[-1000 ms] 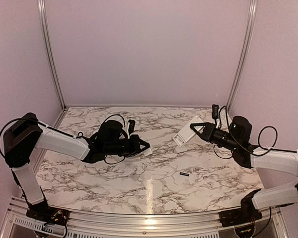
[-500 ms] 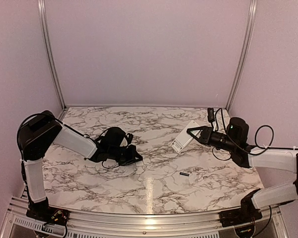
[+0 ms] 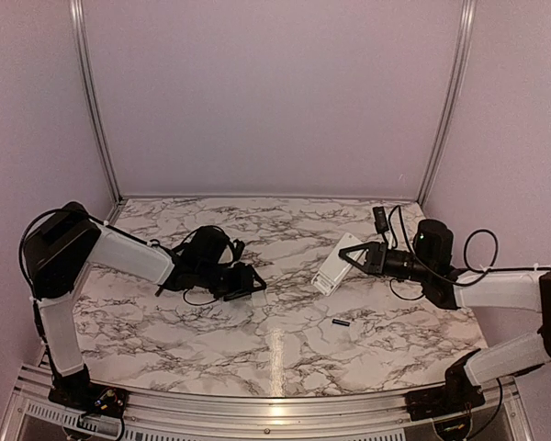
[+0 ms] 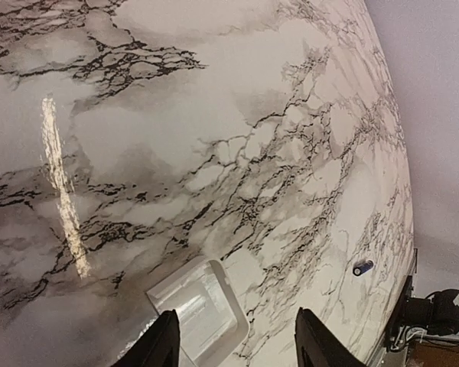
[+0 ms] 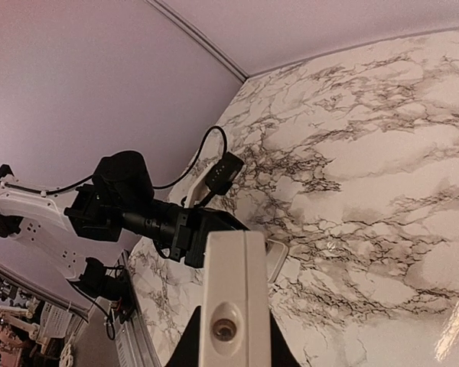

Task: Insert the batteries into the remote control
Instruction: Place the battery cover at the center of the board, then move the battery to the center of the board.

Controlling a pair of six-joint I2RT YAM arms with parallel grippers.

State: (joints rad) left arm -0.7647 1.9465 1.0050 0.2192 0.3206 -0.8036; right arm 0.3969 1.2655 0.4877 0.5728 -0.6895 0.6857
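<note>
1. The surface [image 3: 285, 344] looks like polished marble, white with dark veins, and is glossy enough to carry a bright streak of light.
2. The remote control [image 3: 335, 268] is smooth white plastic with a soft sheen.
3. The cover plate [image 4: 203, 310] is shiny white plastic.
4. The battery [image 3: 341, 323] is black, too small to judge its finish.
5. The frame rails [image 3: 90, 101] are silvery metal.
6. The walls [image 3: 266, 92] are matt.

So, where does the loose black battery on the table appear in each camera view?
Top view: battery right of centre, below the remote.
Left wrist: lower right.
Right wrist: not in it.
Shared landmark: the white cover by the left claw, visible in all three.
</note>
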